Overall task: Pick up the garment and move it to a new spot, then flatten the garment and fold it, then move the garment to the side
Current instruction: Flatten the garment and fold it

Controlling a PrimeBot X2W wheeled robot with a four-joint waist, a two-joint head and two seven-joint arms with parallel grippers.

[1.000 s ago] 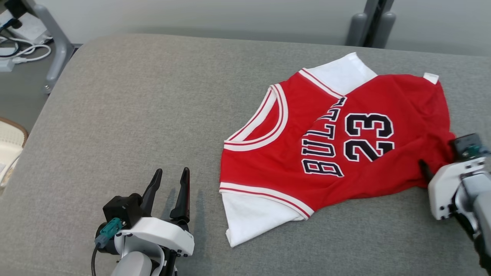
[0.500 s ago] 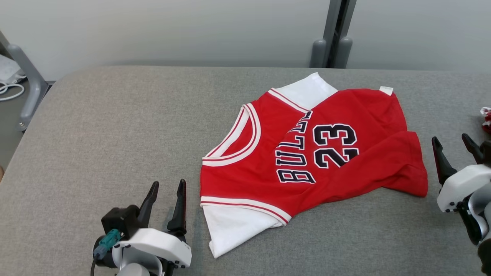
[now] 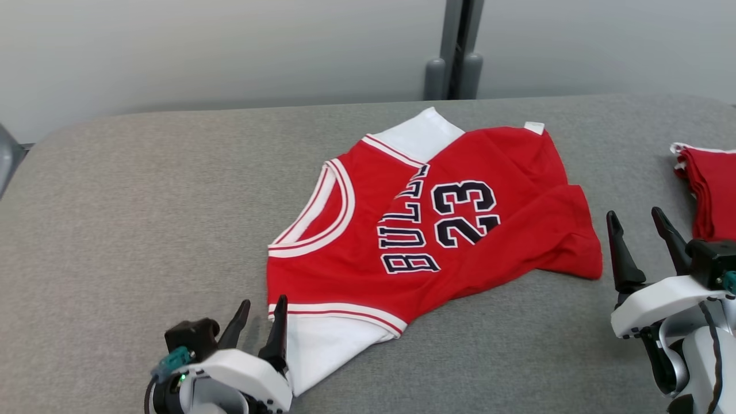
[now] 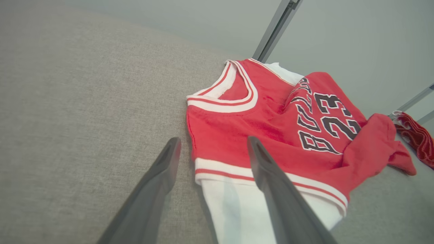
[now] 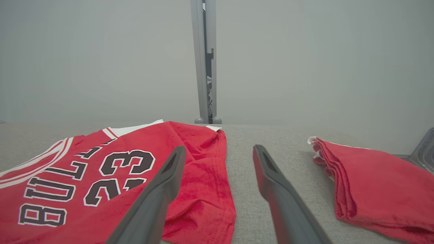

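The red knit basketball jersey (image 3: pixel 437 230), printed "BULLS 23", has striped white-and-red trim and white sleeves. It lies creased, its lower part folded over, at the middle of the grey woven padded surface (image 3: pixel 144 201).

Left gripper (image 3: pixel 264 300): tapered dark fingers spread, empty, one over the near white sleeve, one over bare surface.

Right gripper (image 3: pixel 633 212): fingers spread, empty, between the jersey's hem and a folded red cloth stack (image 3: pixel 713 190).

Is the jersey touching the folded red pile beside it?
Apart. The right wrist view shows a strip of bare grey surface running between the jersey and the red pile. The head view shows that gap too.
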